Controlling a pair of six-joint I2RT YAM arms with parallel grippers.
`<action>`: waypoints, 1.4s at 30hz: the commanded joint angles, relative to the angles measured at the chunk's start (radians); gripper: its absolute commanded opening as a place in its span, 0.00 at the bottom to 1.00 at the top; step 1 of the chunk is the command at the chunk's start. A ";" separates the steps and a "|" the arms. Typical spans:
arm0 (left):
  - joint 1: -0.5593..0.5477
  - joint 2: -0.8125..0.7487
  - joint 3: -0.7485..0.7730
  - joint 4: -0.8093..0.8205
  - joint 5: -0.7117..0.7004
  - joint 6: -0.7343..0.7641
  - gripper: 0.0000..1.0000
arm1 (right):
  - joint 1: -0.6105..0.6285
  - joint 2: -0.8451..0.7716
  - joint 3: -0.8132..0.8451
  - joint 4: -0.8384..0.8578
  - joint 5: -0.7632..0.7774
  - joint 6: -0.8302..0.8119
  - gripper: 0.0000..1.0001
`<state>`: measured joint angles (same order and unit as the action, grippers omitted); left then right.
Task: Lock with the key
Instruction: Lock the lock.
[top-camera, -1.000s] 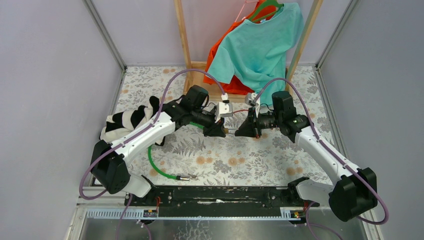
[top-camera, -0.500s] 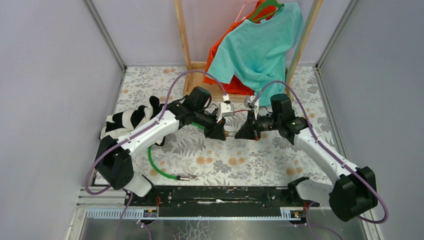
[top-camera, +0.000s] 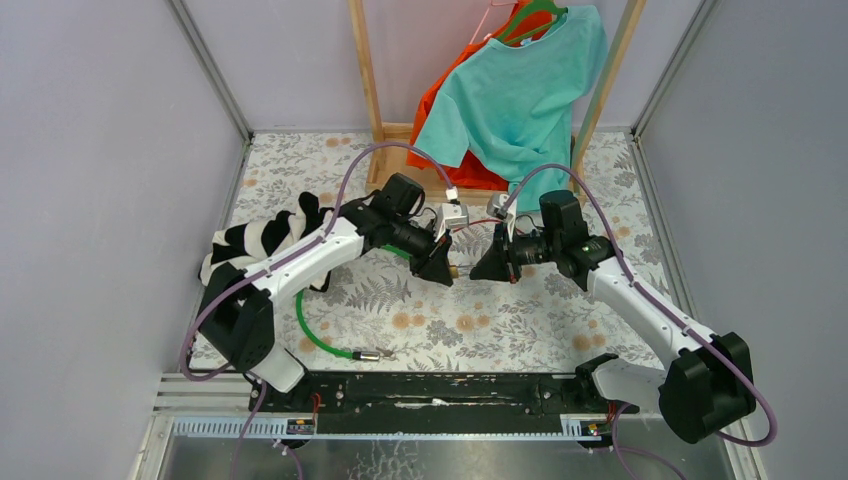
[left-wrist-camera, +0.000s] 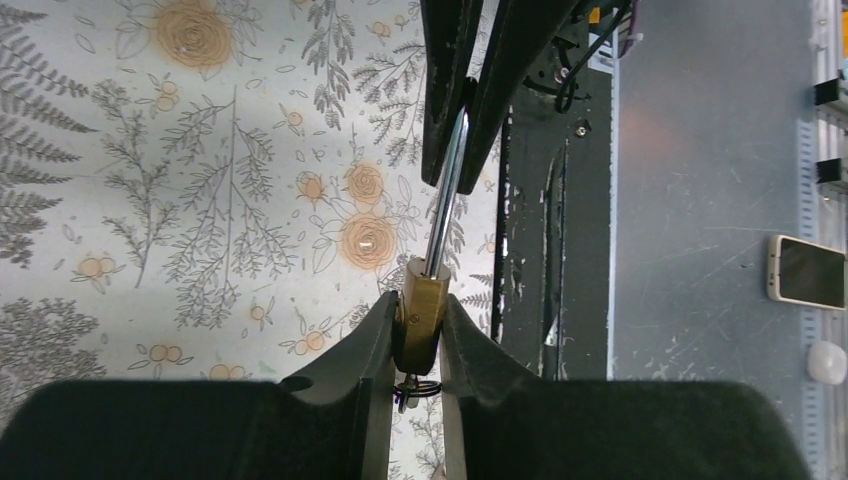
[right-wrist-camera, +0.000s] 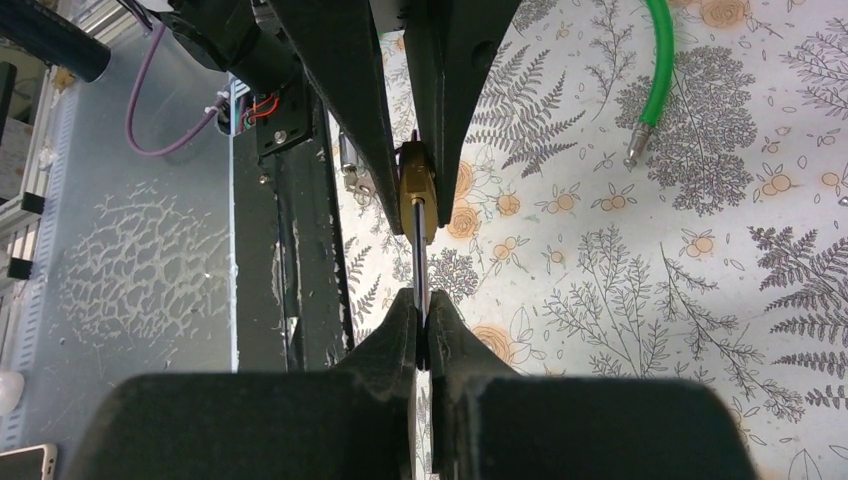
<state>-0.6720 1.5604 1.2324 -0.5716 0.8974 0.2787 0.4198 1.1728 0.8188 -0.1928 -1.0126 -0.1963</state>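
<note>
**Two claws meet tip to tip above the flowered worktop (top-camera: 520, 320), a brass padlock (left-wrist-camera: 420, 312) between them.**

From above, the left claw (top-camera: 441, 268) and right claw (top-camera: 480, 268) face each other in mid-air, and the lock is too small to read. The left wrist view shows the left claw clamped on the brass body, with a small ring (left-wrist-camera: 415, 386) beneath it. A bright metal stem (left-wrist-camera: 446, 210) runs from the lock into the right claw, which is pinched tight on it. The right wrist view shows the stem running straight between the two claws. I cannot tell whether the stem is key or shackle. Either way, I'd judge both arms need to stay in line, working along the stem without bending it.
</note>
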 joint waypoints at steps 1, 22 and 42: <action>-0.038 0.021 0.068 0.220 0.201 -0.072 0.00 | 0.053 -0.013 0.009 0.143 0.033 -0.047 0.00; -0.035 0.000 0.078 0.168 0.103 0.006 0.00 | 0.053 -0.031 0.049 -0.011 -0.030 -0.186 0.00; -0.065 -0.027 0.070 0.131 0.040 0.107 0.00 | 0.053 -0.031 -0.001 0.113 -0.009 -0.075 0.00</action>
<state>-0.6975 1.5608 1.2491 -0.5949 0.8150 0.3546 0.4305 1.1652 0.8162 -0.2005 -0.9871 -0.2749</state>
